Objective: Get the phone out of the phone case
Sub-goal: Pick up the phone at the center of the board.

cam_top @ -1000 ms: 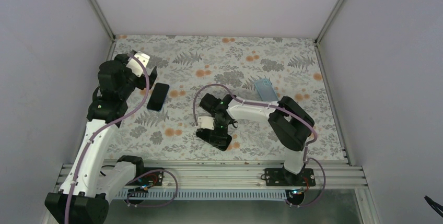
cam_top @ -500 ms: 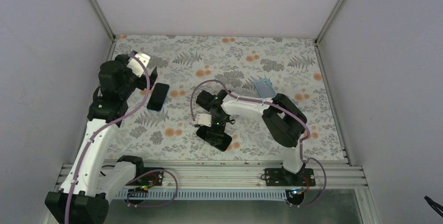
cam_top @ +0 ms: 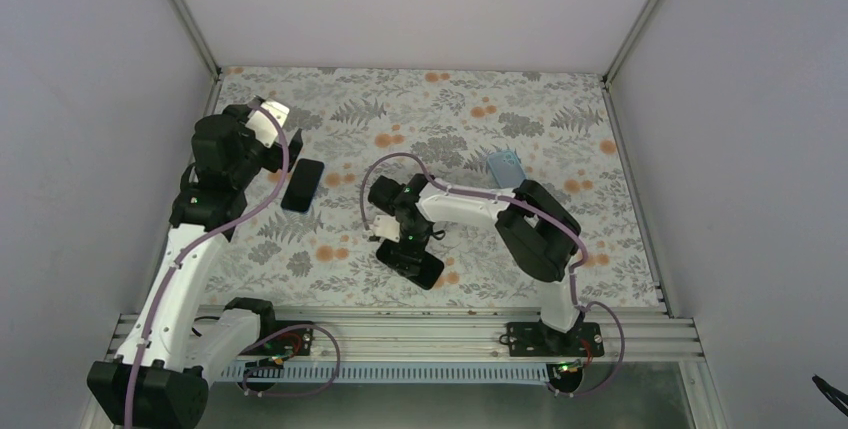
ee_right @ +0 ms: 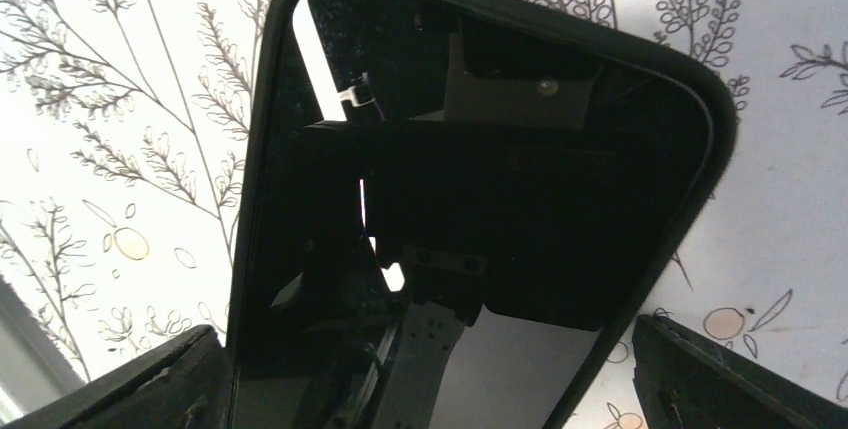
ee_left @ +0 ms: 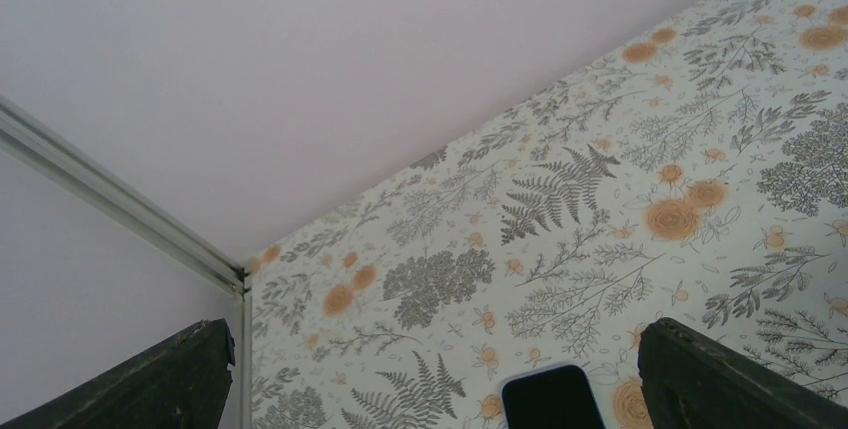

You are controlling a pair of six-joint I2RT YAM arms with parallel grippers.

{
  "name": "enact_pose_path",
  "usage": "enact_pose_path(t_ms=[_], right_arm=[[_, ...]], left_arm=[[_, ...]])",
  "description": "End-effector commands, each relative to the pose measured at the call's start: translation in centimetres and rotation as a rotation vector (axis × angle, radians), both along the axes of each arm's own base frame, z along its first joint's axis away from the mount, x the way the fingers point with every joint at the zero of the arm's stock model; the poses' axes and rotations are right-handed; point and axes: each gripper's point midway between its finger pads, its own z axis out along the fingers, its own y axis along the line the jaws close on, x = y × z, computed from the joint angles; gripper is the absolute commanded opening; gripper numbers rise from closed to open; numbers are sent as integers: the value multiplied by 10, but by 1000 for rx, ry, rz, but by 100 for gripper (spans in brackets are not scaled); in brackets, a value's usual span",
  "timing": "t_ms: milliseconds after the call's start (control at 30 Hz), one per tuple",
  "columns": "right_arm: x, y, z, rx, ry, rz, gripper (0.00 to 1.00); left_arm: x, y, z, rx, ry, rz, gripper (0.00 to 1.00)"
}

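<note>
A black phone in a matte black case lies screen up at the table's front middle. It fills the right wrist view, its glossy screen mirroring the arm. My right gripper hangs just above it, open, with a finger off each long side, gripping nothing. A second dark phone with a pale rim lies at the left and shows at the bottom of the left wrist view. My left gripper is open and empty, just behind that phone.
A pale blue see-through case lies at the right rear of the floral mat. White walls and metal corner posts enclose the table. The right arm's cable loops over the middle.
My right gripper has shifted slightly left and settled closer over the black-cased phone. The left arm has hardly moved.
</note>
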Motion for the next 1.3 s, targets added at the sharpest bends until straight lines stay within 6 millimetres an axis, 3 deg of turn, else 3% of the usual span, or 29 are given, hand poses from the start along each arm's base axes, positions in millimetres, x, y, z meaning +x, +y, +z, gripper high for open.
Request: enact_pose_path(t_ms=[0,167,333,433,633,867,1033,1267], right_arm=[[-8,-46,-66,-222,24,-36,100],[4,-52,-74,-240,-50,-14,100],[-10,-55,-77,-217,1,-15,100],[-27,-45,-71,-158,99,-9,100],[-22,-36,-60,-141,97,-36,100],[-30,-29,-73,-162,184,-74,100],[-33,-15,-59,-109,219,-85,100],[-18,-33,-68,-150,94,-32,100]], left_arm=[[1,1,-5,-5,10,4,100],[1,2,-4,1,10,8,100],[1,2,-8,5,14,5,100],[4,0,-12,-1,26,-3,100],[4,0,-11,1,27,-3,100],[5,3,-13,7,40,15,100],[6,4,-14,11,42,20,100],[8,3,-16,8,48,14,100]])
